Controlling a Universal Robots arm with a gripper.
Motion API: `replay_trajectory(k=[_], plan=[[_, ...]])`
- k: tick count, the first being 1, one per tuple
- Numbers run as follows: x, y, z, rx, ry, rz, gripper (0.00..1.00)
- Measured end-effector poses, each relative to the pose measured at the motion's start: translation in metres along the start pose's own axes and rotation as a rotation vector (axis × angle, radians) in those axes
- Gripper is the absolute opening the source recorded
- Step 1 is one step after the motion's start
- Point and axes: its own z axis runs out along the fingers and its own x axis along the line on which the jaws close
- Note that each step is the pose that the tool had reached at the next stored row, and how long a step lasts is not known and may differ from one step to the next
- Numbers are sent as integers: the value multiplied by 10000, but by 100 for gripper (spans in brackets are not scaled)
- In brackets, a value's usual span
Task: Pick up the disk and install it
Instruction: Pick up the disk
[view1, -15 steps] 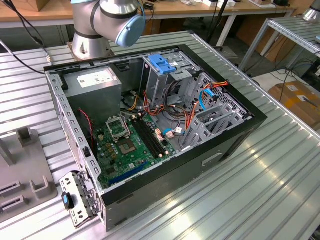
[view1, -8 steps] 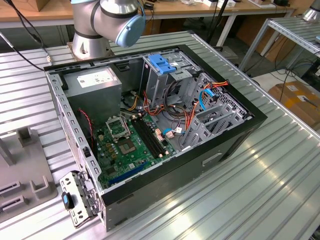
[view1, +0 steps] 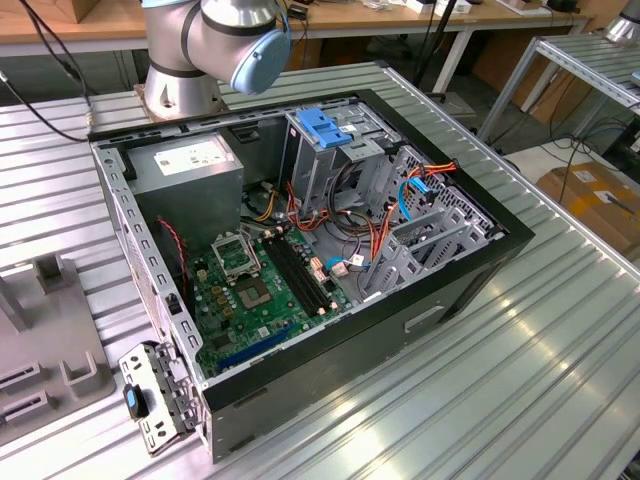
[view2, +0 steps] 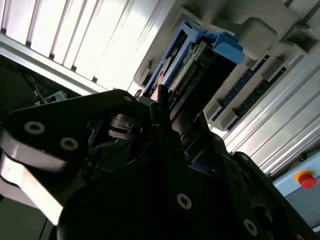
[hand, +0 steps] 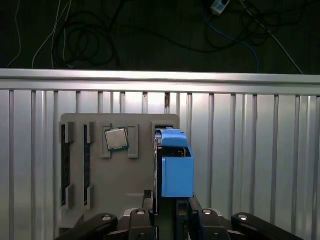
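While the disk (hand: 177, 172) is on edge at the grey holder (hand: 125, 175) on the table (hand: 250, 160), the claw (hand: 172, 212) straddles it; can't tell if it's clamped yet. Best bet: make sure the grip is square and centred, then carry it to the computer case and install it.

End effector (hand: 172, 204) aimed down, approx vertical

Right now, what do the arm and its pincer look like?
The arm is silver-grey metal with rounded joints and a light blue cap. The pincer is black, with angular links fastened by small silver screws.
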Motion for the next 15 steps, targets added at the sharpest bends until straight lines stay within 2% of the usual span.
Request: replay_trajectory(k=[4,5,15], plan=[[1,1,-167,-1,1,1,35],[1,1,-188,-2,1,1,35],[1,0,-204,0,0,0,35]])
